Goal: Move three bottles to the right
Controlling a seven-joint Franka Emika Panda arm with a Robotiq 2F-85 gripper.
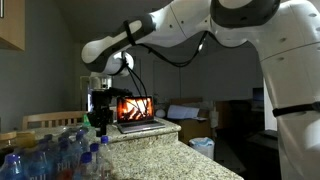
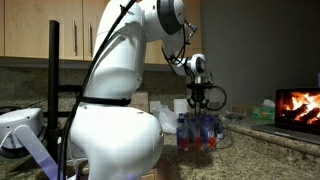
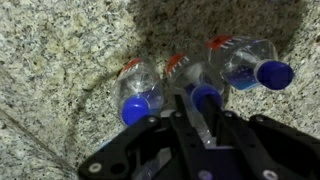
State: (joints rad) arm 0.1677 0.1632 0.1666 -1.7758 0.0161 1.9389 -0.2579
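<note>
Bottles (image 3: 190, 75), three in number: we logged them standing upright in a row on the speckled granite bench (image 3: 60, 60). Their long axes were vertical and their blue caps pointed up toward the wrist camera. Red label bands showed below the shoulders, and the bases were hidden by the steep angle. Robot gripper (image 3: 197, 108): it hung directly over the middle bottle. The dark fingers (image 3: 182, 112) overlapped that cap, but they were not pinching it and stood slightly apart. In an exterior view a bottle cluster (image 2: 198, 135) sat beneath the arm, its single bottles hard to separate. In an exterior view further bottles (image 1: 55, 150) were cut off at the lower edge, with a glowing laptop (image 1: 135, 108) behind them.
</note>
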